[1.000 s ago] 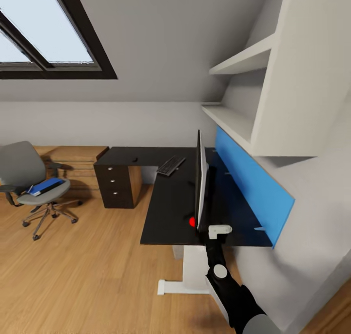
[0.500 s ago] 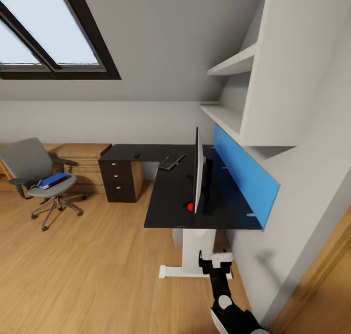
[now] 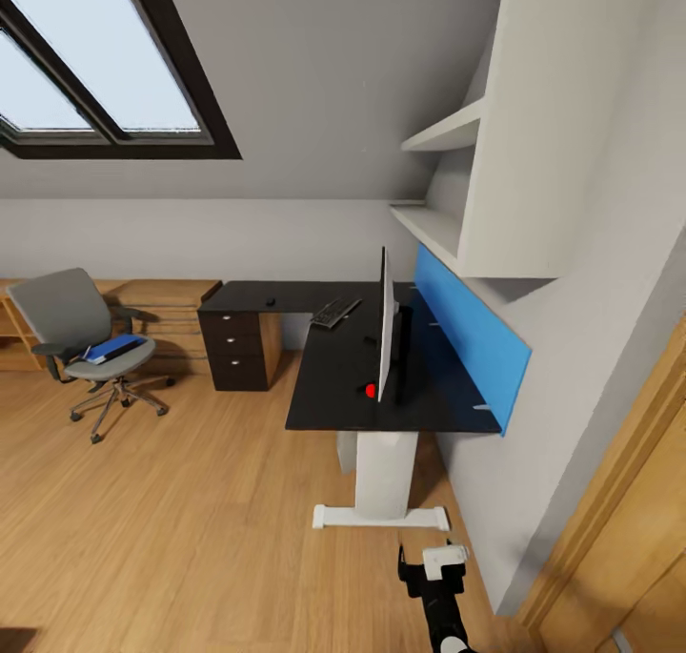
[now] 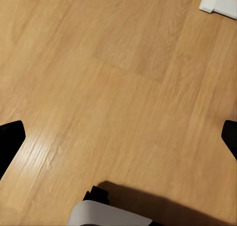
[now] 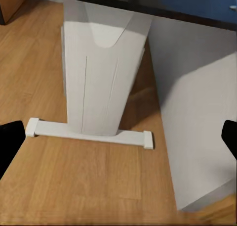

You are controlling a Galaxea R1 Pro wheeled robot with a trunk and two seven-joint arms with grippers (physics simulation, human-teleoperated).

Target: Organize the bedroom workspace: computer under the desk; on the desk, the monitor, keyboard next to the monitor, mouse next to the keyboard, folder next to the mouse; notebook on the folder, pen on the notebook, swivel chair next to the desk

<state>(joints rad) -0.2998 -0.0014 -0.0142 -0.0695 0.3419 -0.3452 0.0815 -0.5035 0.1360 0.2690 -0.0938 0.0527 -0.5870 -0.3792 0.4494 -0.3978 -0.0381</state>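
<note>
Between steps, standing off from table (image 3: 333, 386); monitor (image 3: 385, 334) upright on top, keyboard (image 3: 335, 312) beside it. Likely next: cross to swivel chair (image 3: 86, 343) well left, fetch blue folder (image 3: 112, 348) from seat. Right gripper (image 3: 431, 569) low, left gripper (image 4: 118, 137) over floor; both jaws spread wide, holding nothing. Bare wooden floor (image 3: 171, 520) open between; white table leg (image 5: 101, 82) and wall close on right.

The black desk (image 3: 333, 386) carries the monitor (image 3: 385, 324) and keyboard (image 3: 335, 312); the swivel chair (image 3: 71, 324) carries the folder (image 3: 112, 348).
</note>
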